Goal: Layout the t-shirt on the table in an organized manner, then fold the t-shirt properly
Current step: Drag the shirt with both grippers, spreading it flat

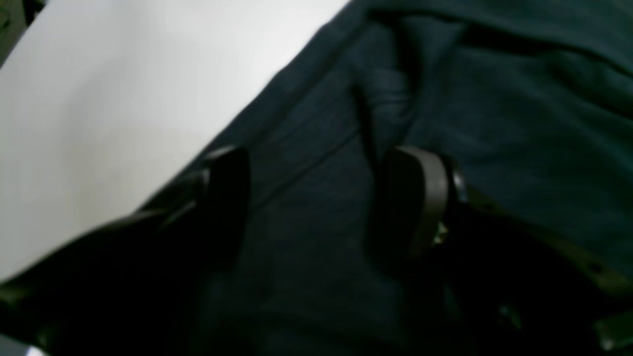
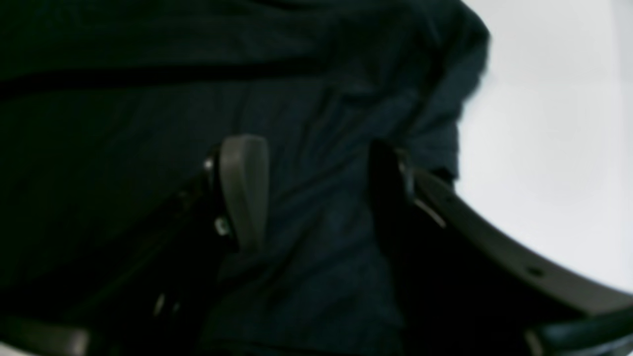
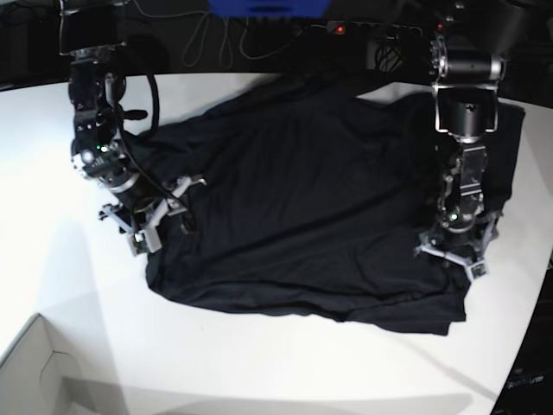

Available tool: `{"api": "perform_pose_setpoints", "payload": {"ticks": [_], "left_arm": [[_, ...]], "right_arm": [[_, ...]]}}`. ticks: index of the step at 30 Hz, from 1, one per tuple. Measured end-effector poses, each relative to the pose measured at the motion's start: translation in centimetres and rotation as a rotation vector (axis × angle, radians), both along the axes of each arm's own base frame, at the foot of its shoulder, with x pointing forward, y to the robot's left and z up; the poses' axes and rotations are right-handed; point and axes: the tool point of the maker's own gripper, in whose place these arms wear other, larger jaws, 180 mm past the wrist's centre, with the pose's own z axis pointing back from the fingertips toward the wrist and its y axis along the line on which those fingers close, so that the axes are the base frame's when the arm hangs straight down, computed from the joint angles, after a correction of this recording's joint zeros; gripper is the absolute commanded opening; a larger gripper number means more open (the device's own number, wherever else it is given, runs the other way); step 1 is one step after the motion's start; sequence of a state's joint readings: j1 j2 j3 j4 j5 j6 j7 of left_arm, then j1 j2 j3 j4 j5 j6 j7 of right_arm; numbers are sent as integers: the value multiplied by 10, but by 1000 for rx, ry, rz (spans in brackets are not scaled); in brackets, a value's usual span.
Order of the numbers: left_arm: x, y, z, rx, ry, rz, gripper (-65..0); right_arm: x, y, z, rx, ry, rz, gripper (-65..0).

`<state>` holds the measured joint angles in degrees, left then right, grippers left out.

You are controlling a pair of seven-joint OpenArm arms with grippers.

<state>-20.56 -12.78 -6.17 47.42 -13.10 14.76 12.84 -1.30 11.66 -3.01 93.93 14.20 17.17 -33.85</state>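
Note:
The black t-shirt (image 3: 302, 199) lies spread and wrinkled across the white table (image 3: 259, 363), with its lower edge bunched near the front. My right gripper (image 3: 160, 226) is raised over the shirt's left edge. In the right wrist view this gripper (image 2: 316, 188) is open, its fingers (image 2: 245, 188) wide apart over rumpled cloth (image 2: 321, 123), with bare table (image 2: 544, 148) to the right. My left gripper (image 3: 454, 259) sits on the shirt's right side. The left wrist view shows it (image 1: 321, 193) open too, with flat fabric (image 1: 494, 123) beneath the jaws and white table (image 1: 123, 99) at upper left.
A pale cardboard box corner (image 3: 34, 372) stands at the front left. Cables (image 3: 216, 43) and a blue object (image 3: 268, 7) lie along the back edge. The table's edge curves away at the right (image 3: 531, 337).

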Motion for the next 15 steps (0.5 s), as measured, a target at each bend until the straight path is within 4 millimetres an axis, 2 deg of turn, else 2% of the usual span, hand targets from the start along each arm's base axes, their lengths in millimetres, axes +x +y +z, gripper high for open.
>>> {"api": "perform_pose_setpoints", "payload": {"ticks": [2, 3, 8, 11, 15], "left_arm": [[-1, -4, -2, 4, -13, -10, -228], [-7, -3, -9, 6, 5, -12, -228], [-24, 15, -12, 51, -2, -10, -228], [-41, 37, -9, 93, 17, -6, -228], [-58, 45, -5, 119, 29, -5, -228]], "right_arm": [[-3, 2, -11, 8, 33, -5, -321], [-5, 3, -15, 12, 50, -6, -321], [-12, -5, -42, 4, 119, -24, -321], [-13, -6, -46, 3, 131, -26, -321], [-17, -6, -52, 6, 146, -29, -321]]}}
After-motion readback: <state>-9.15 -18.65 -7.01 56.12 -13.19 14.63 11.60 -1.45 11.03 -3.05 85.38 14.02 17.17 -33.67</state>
